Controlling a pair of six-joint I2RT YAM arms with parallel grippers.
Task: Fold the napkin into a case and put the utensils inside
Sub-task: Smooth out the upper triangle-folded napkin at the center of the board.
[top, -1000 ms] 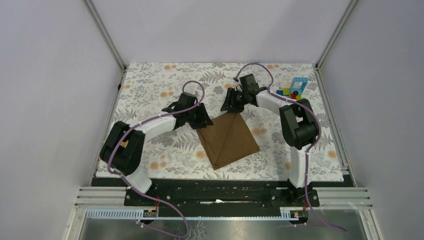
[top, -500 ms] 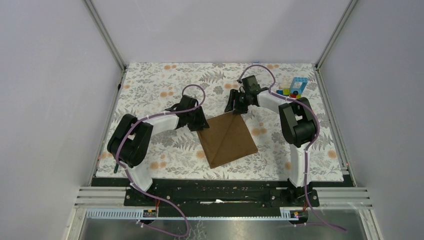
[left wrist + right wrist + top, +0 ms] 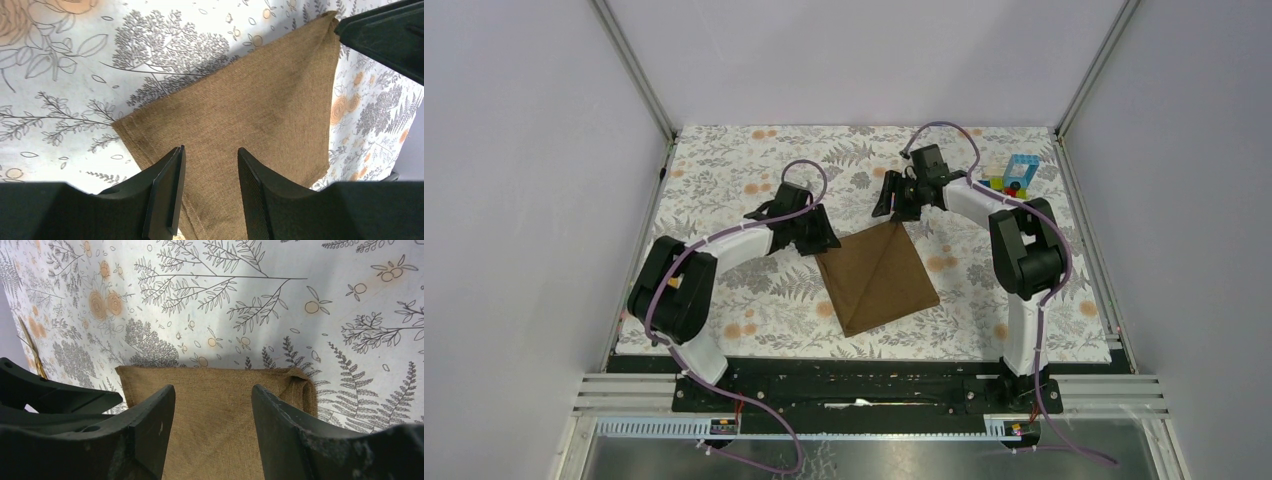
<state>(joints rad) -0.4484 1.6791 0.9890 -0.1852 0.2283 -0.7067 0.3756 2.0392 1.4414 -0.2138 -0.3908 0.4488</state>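
Observation:
The brown napkin (image 3: pixel 879 278) lies flat on the floral table covering, set like a diamond with a diagonal crease. My left gripper (image 3: pixel 817 238) hovers at its left corner. In the left wrist view it (image 3: pixel 209 152) is open, and the napkin (image 3: pixel 260 105) lies below the gap. My right gripper (image 3: pixel 896 207) is over the far corner. In the right wrist view it (image 3: pixel 213 390) is open above the napkin (image 3: pixel 215 415), whose far right corner is curled over. Neither gripper holds anything. A utensil is in view at the left edge of the right wrist view.
A small stack of colourful toy blocks (image 3: pixel 1012 178) stands at the back right, close to the right arm's forearm. The floral covering (image 3: pixel 724 170) runs up to the enclosure walls on three sides.
The right gripper's jaws have spread wider over the far corner of the napkin. The left gripper has shifted slightly back and left. The napkin has barely moved.

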